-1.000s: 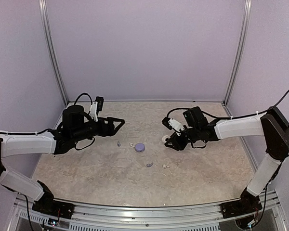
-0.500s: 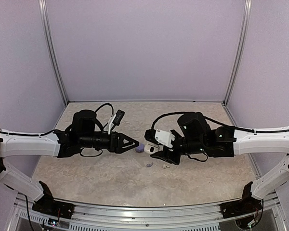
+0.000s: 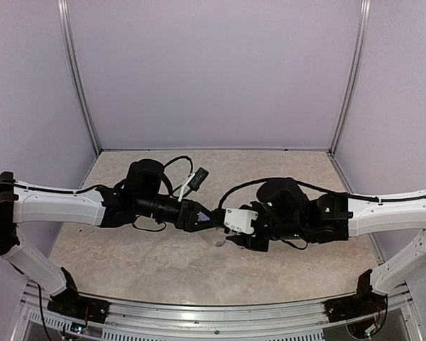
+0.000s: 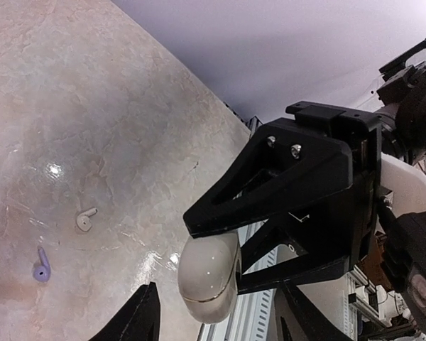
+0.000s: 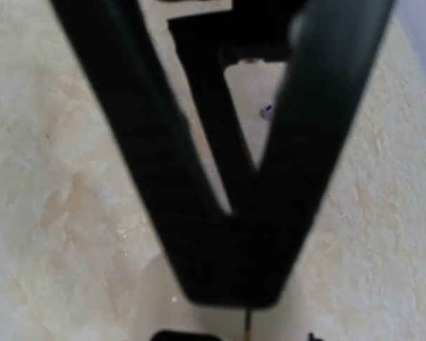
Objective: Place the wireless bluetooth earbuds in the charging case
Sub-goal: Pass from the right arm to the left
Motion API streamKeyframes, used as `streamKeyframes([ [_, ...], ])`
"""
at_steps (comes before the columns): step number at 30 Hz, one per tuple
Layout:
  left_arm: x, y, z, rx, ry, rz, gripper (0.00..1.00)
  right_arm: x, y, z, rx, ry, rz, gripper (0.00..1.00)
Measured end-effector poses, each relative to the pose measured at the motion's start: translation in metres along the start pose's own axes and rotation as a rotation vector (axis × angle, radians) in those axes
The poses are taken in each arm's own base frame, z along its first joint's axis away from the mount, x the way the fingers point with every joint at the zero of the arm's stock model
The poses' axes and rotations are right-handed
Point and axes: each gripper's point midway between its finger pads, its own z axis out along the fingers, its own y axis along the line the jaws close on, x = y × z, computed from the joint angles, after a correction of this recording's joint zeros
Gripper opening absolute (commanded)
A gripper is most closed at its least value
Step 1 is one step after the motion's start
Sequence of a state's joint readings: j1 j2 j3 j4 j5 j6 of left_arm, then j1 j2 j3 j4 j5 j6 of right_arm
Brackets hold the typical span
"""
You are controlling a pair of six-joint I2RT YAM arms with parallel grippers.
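Within the last second both arms were swung in from opposite sides of the table (image 3: 128, 256) until the grippers were brought nose to nose near its middle. The white charging case (image 4: 209, 277) was found clamped between the fingers of the right gripper (image 3: 226, 224), lifted off the table and offered toward 9 o'clock in the top view; that grip had not been altered. The left gripper (image 3: 207, 219), spread wide a second before, was being drawn in and was seen at about half spread. Its fingers (image 4: 142, 316) were set either side of the case, with a gap left on the visible side, so nothing was held by it. From this it was judged that a two-handed hold, probably for opening the lid, was being prepared. The lid appeared shut and no bud had been seated. Two cases were counted, the white one held and a lilac one on the table. In the left wrist view two buds were counted on the table, well apart from the case: a white earbud (image 4: 85, 220) at 9 o'clock from it and a lilac earbud (image 4: 41, 264) at 9 o'clock. In the top view only one lilac bud could be made out, at 6 o'clock from the meeting grippers; whether it was the same one could not be told.
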State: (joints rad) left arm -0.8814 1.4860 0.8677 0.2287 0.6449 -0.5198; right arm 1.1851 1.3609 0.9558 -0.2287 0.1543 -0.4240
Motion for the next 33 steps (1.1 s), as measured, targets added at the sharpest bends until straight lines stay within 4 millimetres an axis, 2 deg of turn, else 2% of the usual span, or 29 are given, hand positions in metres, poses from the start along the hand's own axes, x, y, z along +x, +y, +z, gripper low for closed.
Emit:
streamKeyframes([
  [8, 0.007, 0.009, 0.009, -0.016, 0.038, -0.032, 0.43, 0.001, 0.0, -0.001, 0.017, 0.015, -0.031, 0.4],
  [13, 0.009, 0.006, 0.015, 0.003, 0.056, -0.037, 0.39, 0.002, -0.001, -0.001, 0.025, 0.018, -0.041, 0.4],
  [17, 0.014, 0.003, 0.02, 0.02, 0.076, -0.048, 0.3, 0.001, 0.0, -0.001, 0.026, 0.021, -0.047, 0.4],
  [20, 0.015, 0.004, 0.022, 0.025, 0.081, -0.059, 0.18, 0.001, 0.001, -0.001, 0.026, 0.02, -0.053, 0.41],
  [21, 0.014, 0.004, 0.022, 0.026, 0.079, -0.063, 0.16, 0.001, 0.001, -0.002, 0.028, 0.02, -0.055, 0.46],
  [24, 0.01, 0.001, 0.022, 0.038, 0.064, -0.058, 0.1, -0.001, -0.001, -0.005, 0.044, 0.005, -0.047, 0.75],
  [28, 0.011, -0.005, 0.019, 0.059, 0.041, -0.018, 0.06, -0.004, -0.006, -0.019, 0.084, -0.066, -0.012, 0.99],
  [33, 0.005, -0.016, 0.003, 0.062, -0.021, 0.073, 0.06, -0.012, -0.021, -0.05, 0.158, -0.22, 0.086, 0.99],
])
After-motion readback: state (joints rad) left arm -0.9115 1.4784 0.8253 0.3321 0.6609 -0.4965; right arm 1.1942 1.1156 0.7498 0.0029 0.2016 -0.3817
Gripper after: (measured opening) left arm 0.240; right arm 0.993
